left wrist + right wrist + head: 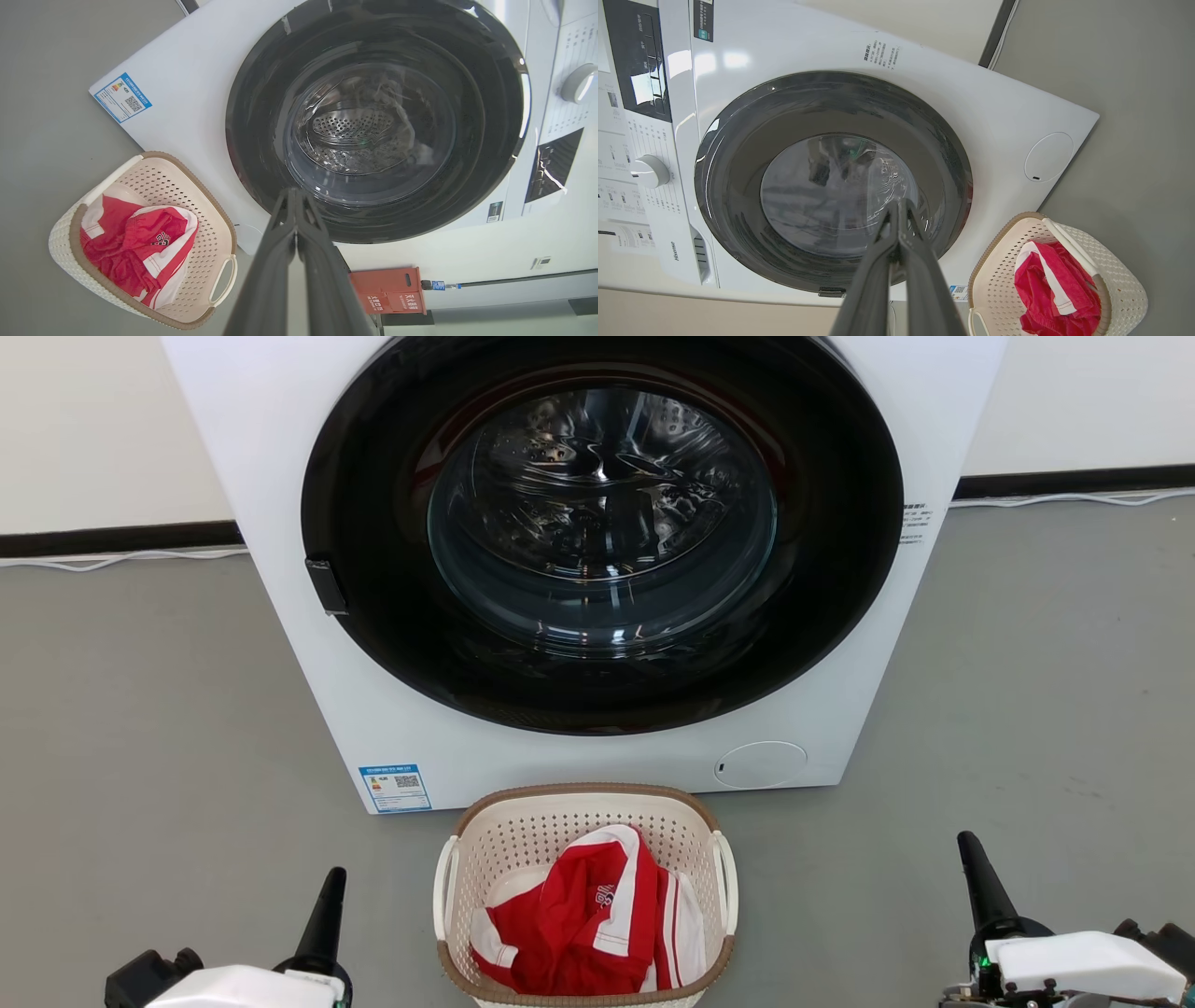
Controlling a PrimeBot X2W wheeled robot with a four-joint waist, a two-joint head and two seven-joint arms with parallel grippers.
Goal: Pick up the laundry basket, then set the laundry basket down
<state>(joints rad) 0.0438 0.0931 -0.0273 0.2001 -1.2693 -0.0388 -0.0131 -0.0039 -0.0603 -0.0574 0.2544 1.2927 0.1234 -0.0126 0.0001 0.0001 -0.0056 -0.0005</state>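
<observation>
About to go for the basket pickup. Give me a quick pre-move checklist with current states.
1. Laundry basket upright on the floor: ok.
2. Both white handles unobstructed: ok.
3. Left gripper jaws open for a grasp: not ok, shut.
4. Right gripper jaws open: not ok, shut.
5. Red garment inside the basket: ok.
6. Gap between basket and washer: cannot tell.

Bright, even light; glare on washer door (602, 532).
</observation>
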